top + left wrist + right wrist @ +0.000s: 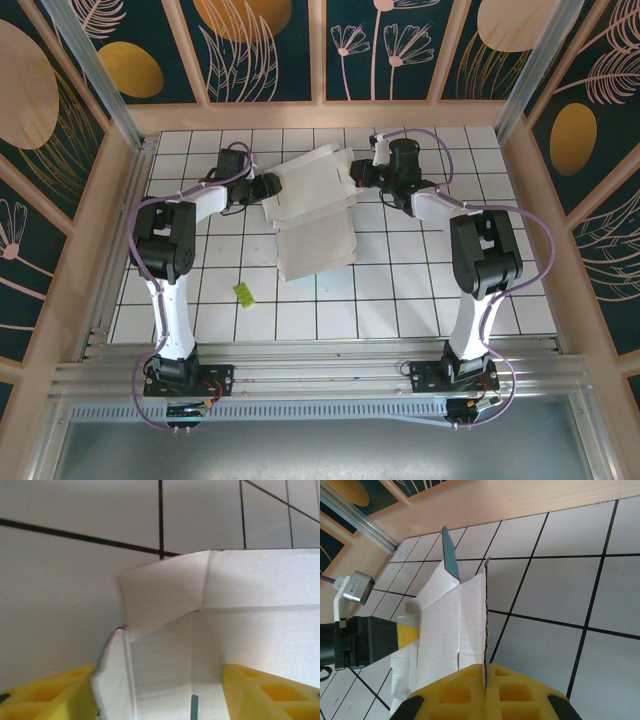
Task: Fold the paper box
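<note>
Nearest, along the front edge of the white tiled tabletop [400, 290]: a metal rail [320, 372] with both arms bolted to it. A little farther in, left of centre: a small yellow-green scrap [243, 292], lying alone, well apart from everything else.

Beyond that, from the middle of the tabletop toward the far side: the paper box [315, 225], spread out, pale inside facing up, flaps creased and partly raised.

At its left edge: the left claw [265, 190]. From the left wrist: yellow fingers [50, 695] spread, one on either side of a raised corner of the box, white card between them. Left finger right against the card's edge; no telling whether pressing on it.

At the box's far right corner: the right claw [362, 172]. From the right wrist: yellow pads [520, 695] pressed together on a thin upright wall of the box, the card's edge pinched in the seam between them. Past that pinch, at the far end of the box: an upturned flap [451, 555] showing its teal outer face.

Farthest back: a wooden frame [320, 115] and dark panels [290, 50] painted with leaves and gold ovals.
</note>
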You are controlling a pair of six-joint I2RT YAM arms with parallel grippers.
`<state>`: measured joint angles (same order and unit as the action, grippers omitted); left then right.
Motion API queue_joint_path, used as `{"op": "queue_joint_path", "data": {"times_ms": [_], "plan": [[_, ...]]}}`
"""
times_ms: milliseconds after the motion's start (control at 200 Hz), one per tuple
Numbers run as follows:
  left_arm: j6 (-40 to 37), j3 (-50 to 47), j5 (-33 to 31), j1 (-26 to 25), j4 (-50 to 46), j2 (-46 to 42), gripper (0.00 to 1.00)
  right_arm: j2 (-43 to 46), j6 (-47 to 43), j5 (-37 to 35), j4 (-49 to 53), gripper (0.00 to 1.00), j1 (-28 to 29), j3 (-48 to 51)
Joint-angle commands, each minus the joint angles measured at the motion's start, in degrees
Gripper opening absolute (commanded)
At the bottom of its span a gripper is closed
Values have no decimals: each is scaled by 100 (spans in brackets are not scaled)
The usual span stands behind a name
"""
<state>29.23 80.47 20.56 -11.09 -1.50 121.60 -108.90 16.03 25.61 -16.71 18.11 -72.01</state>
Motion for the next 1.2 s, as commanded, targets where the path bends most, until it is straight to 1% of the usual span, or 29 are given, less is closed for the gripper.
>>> {"op": "queue_joint_path", "data": {"times_ms": [0,120,275,340,390,460,511,586,606,676,756,796,846,896,911,981,1021,1116,1191], "plan": [[-54,-40,32,19,136,109,53,-116,-50,76,49,0,49,-309],[-15,-225,247,19,354,12,40,-256,-254,-64,396,0,99,-632],[-70,-421,345,19,416,-175,31,-272,-346,-350,458,0,129,-655],[-133,-435,255,19,309,-232,26,-268,-346,-437,473,0,128,-635],[-187,-428,133,19,209,-275,21,-260,-363,-479,482,0,127,-621],[-232,-315,-265,19,-70,-300,15,-233,-415,-499,517,0,123,-600],[-336,-226,-493,19,-215,-327,11,-186,-443,-577,519,6,130,-557],[-510,-183,-639,17,-206,-405,8,-39,-521,-723,481,13,123,-467],[-577,-172,-636,19,-183,-424,4,4,-556,-767,484,16,123,-451],[-852,-171,-492,13,-25,-492,0,222,-728,-936,525,29,121,-406],[-1200,-244,-331,12,237,-609,0,499,-1032,-1214,606,46,112,-384],[-1335,-323,-340,11,410,-689,0,619,-1252,-1352,658,51,109,-376],[-1466,-437,-390,11,615,-795,0,803,-1707,-1501,748,64,113,-378],[-1631,-556,-345,12,809,-906,0,938,-2219,-1523,803,80,110,-342],[-1692,-603,-316,11,875,-948,0,971,-2418,-1452,828,83,110,-320],[-1999,-904,-110,11,1358,-1173,0,1025,-3493,-893,1017,87,120,-329],[-2175,-1059,-10,6,1593,-1297,0,983,-4011,-609,1200,89,123,-414],[-2497,-1434,247,10,2155,-1560,0,761,-5183,-173,1720,86,139,-741],[-2730,-1793,569,2,2765,-1767,0,495,-6286,484,2458,83,139,-1192]]}}
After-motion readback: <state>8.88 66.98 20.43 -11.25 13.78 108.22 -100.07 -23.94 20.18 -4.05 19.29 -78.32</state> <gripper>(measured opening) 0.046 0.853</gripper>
